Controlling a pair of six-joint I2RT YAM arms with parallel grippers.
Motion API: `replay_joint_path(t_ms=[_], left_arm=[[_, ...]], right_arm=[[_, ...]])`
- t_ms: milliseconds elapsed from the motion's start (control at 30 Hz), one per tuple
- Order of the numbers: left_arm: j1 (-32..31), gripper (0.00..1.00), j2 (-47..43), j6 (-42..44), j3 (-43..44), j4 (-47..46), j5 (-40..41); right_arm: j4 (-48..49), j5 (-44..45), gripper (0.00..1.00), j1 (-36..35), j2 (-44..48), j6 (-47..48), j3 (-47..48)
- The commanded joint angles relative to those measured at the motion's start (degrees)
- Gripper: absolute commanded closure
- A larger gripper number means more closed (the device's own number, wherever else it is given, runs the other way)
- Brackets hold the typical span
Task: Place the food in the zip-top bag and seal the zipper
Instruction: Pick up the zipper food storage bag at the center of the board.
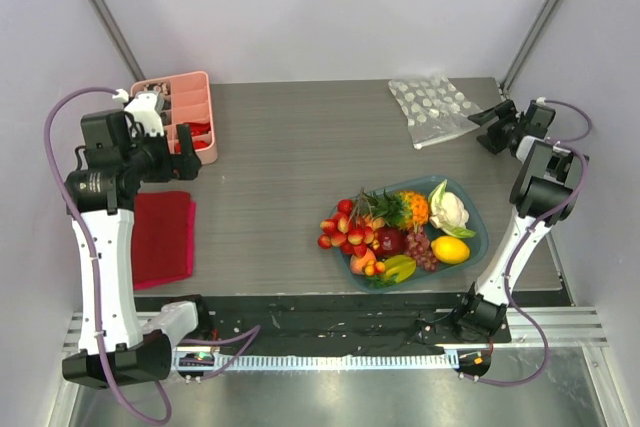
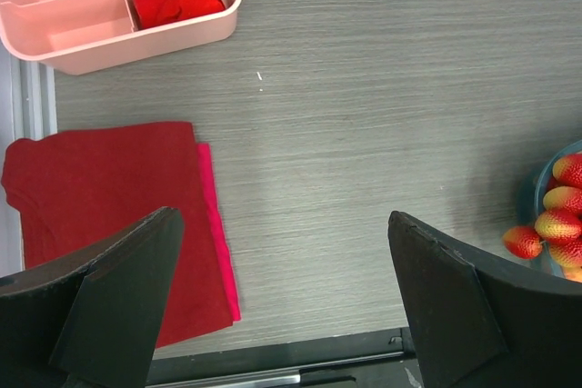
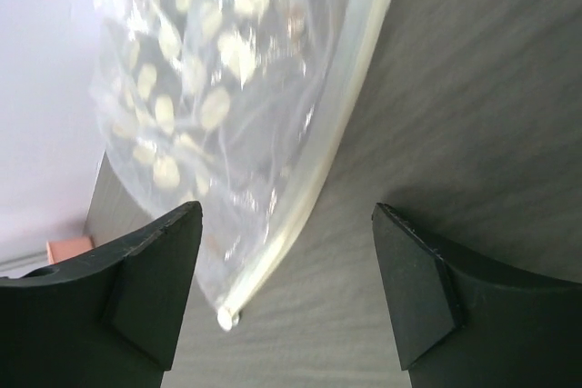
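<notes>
Right end effector (image 3: 285, 224): fingers are standing apart, gripping nothing, and pointing at the near corner of the zip-top bag (image 3: 200, 88).
Left end effector (image 2: 282, 224): fingers are spreading wide over the bare surface (image 2: 364, 134), holding nothing.
Bag position: it is lying flat in the upper right of the top view, well apart from the food (image 1: 395, 227), and appears empty.
Zipper (image 3: 336, 124): it is running diagonally from upper right to lower centre of the right wrist view; whether it is pressed shut cannot be told.
Food position: it is sitting heaped on the teal plate (image 1: 482, 237), lower right of centre, with a few red berries (image 2: 523, 241) lying off the rim.
Bag handling: it is probably behaving as thin, limp, slippery film; the stiffer zipper strip near a corner looks the soundest hold.
Food handling: the pieces are looking light, hard and rounded, so likely rolling; pinching across the middle seems wise.
Left side: the pink tray (image 1: 185, 97) and red cloth (image 1: 160, 237) are lying there.
</notes>
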State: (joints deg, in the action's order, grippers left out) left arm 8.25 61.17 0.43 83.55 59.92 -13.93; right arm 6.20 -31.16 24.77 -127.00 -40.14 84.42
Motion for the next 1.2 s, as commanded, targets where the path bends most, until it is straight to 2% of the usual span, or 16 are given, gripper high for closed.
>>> replay_joint_path(t_ms=[0, 200, 300, 400, 433, 500, 533, 633, 733, 900, 1167], left_arm=[[-0.08, 0.00, 0.44, 0.19, 0.04, -1.74, -0.66], [-0.17, 0.00, 1.85, 1.15, 0.39, -1.12, 0.05], [-0.17, 0.00, 2.73, 1.59, 0.74, -0.68, 0.40], [-0.17, 0.00, 3.61, 1.60, 0.83, -0.68, 0.40], [-0.08, 0.00, 3.70, 1.42, 0.74, -0.86, 0.31], [-0.16, 0.00, 3.70, 1.24, 0.56, -0.95, -0.47], [-0.08, 0.00, 3.61, 0.98, 0.48, -1.03, -0.74], [-0.17, 0.00, 3.35, 0.54, 0.65, -1.03, -1.62], [-0.16, 0.00, 2.64, 0.37, 1.26, -0.95, -2.15], [-0.17, 0.00, 1.41, 0.63, 2.14, -0.34, -2.94], [-0.08, 0.00, 0.97, 0.81, 5.92, 0.20, -4.34]], right_arm=[[6.19, 5.22, 0.20, 0.45, -5.00, -0.90, 4.42], [8.39, 4.79, 0.25, 0.36, -14.22, -5.82, 12.50], [11.11, 3.57, 0.32, 0.27, -17.04, -8.81, 14.54], [14.71, 0.41, 0.51, 0.36, -18.02, -11.88, 14.81], [16.11, -0.56, 0.62, 0.27, -17.76, -12.50, 14.63], [17.09, -3.28, 0.73, 0.36, -16.53, -13.82, 13.84], [18.14, -4.17, 0.84, 0.36, -15.13, -14.09, 13.49], [17.98, -6.45, 0.99, 0.27, -10.84, -14.44, 12.35], [18.32, -9.09, 0.99, 0.27, -7.22, -17.33, 10.16], [19.82, -12.17, 0.99, -0.16, 4.37, -22.87, 3.39], [15.61, -13.76, 0.99, -5.34, 20.02, -28.94, -1.19]])
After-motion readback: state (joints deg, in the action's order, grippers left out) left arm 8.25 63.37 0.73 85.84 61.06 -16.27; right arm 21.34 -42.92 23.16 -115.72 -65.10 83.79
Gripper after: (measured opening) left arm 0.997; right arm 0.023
